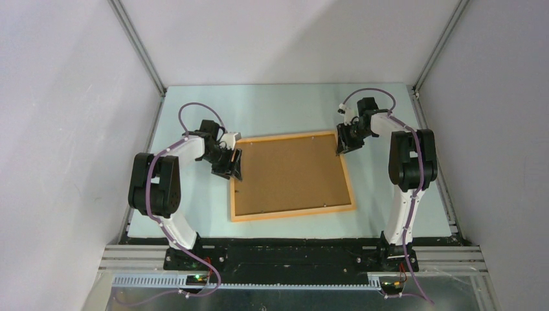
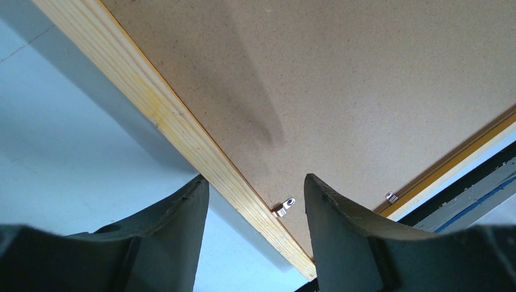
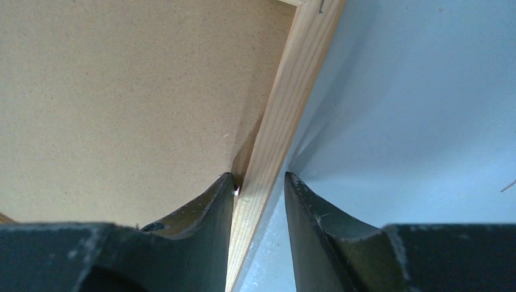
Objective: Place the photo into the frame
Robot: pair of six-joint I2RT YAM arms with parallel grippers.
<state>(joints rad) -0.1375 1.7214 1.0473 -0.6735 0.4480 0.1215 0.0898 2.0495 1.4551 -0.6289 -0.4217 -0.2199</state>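
The frame (image 1: 350, 188), thin orange-tan wood, lies back side up on the table, filled by the brown backing board (image 1: 288, 172). The photo is hidden; no print shows in any view. My left gripper (image 1: 228, 167) is open at the frame's left side. In the left wrist view it (image 2: 255, 182) straddles the left rail (image 2: 152, 103), with a small metal tab (image 2: 284, 208) between the fingers. My right gripper (image 1: 341, 144) is open at the far right corner. In the right wrist view it (image 3: 258, 176) straddles the right rail (image 3: 298, 79), inner finger against the board (image 3: 122, 91).
The pale table (image 1: 291, 107) is walled by white panels on the left, back and right. A second metal tab (image 2: 392, 197) sits on the frame's near rail. The black mounting rail (image 1: 291, 249) runs along the near edge.
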